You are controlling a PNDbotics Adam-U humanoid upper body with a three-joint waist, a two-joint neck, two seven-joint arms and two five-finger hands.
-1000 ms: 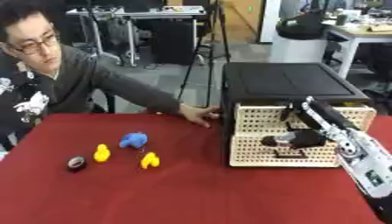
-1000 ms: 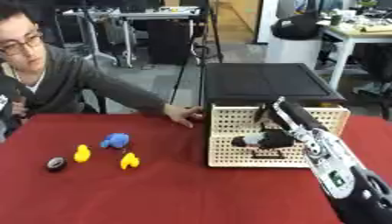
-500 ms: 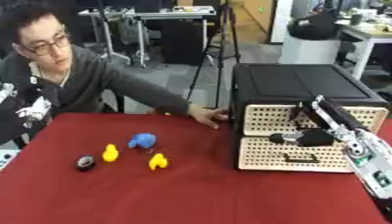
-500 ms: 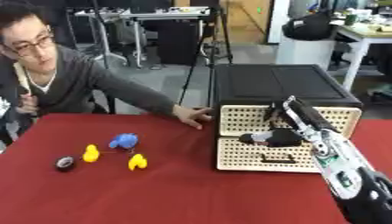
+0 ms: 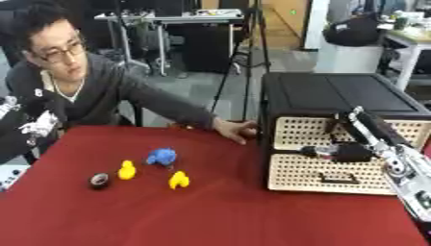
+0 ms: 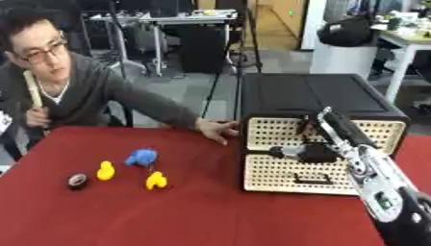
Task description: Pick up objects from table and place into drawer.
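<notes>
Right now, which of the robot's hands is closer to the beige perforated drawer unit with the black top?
Right. The right hand is at the front of the beige perforated drawer unit, between its two drawers. The left hand shows at the far left edge of the left eye view.

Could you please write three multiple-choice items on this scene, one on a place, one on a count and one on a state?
1. Where do the small toys lie?
A. on the red table, left of the drawer unit
B. on top of the unit
C. in a drawer

2. How many yellow toys are there?
A. one
B. two
C. four

3. Where is the right hand?
A. over the toys
B. at the unit's front
C. flat on the table

Key: 1 A, the blue toy lies on the red table, left of the drawer unit. 2 B, one yellow toy and another yellow toy. 3 B, the right hand is between the drawer fronts.
</notes>
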